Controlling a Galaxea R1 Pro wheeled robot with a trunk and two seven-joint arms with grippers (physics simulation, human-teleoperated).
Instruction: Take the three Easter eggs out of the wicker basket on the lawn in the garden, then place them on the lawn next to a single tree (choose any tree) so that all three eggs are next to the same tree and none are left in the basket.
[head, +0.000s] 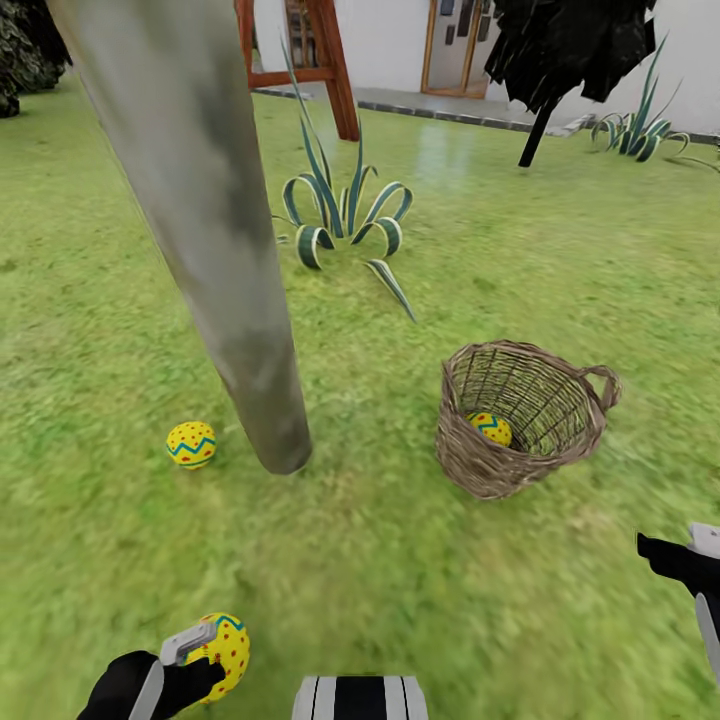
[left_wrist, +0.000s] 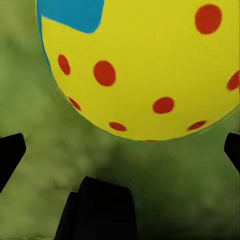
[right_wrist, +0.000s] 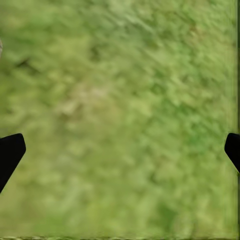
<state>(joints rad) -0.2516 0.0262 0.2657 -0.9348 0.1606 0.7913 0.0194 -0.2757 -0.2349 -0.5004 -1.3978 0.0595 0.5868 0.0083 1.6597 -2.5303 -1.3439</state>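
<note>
Beside the tree (head: 215, 260) one egg (head: 191, 444) is already laid; a second (head: 222, 652) is gripped by the left tool (head: 195, 655), a third (head: 489, 428) is left in the wicker basket (head: 520, 415); the right tool (right_wrist: 120, 150) is held open, empty.

Spiky plant (head: 345, 215) (striped), swing frame (head: 322, 62)

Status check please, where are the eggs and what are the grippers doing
Left gripper at one egg, grip unclear; right gripper open, empty. One egg by the tree, one in the basket. No obstruction.
</note>
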